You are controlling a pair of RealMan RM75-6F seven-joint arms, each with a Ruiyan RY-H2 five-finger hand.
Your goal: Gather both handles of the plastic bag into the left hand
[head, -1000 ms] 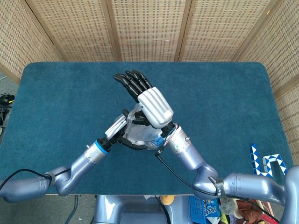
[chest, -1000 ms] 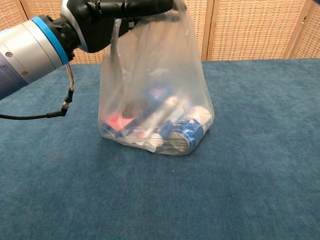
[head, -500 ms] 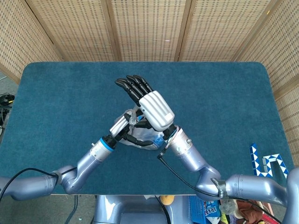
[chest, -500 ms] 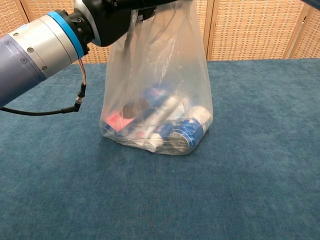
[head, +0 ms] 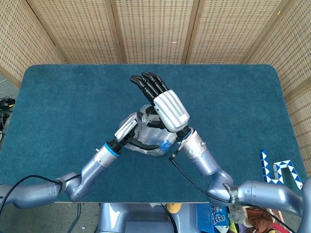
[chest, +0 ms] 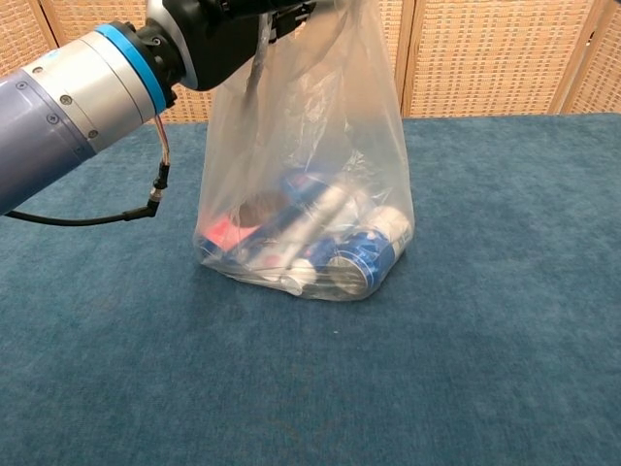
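Note:
A clear plastic bag [chest: 303, 194] with cans and packets inside stands on the blue table [chest: 505, 291]. My left hand [chest: 228, 24] grips the bag's bunched top at the upper edge of the chest view. From the head view the left hand [head: 128, 130] sits at the bag's [head: 154, 140] near-left side. Just above and to the right of the bag's mouth hovers my right hand [head: 163, 101], fingers slightly curled and close together, palm down. Its thumb sticks out to the left over the bag's mouth. I cannot tell how many handles the left hand holds.
Wicker screens [head: 155, 29] wall the table's far side and both ends. A blue-and-white folding puzzle [head: 278, 170] lies on the table, near its right edge. Cables [head: 6, 103] lie at the far left, and a black cable [chest: 97, 219] trails from my left forearm.
My right hand has shifted to the right and slightly away from the left hand. The left hand barely moved, still holding the bag's bunched top.

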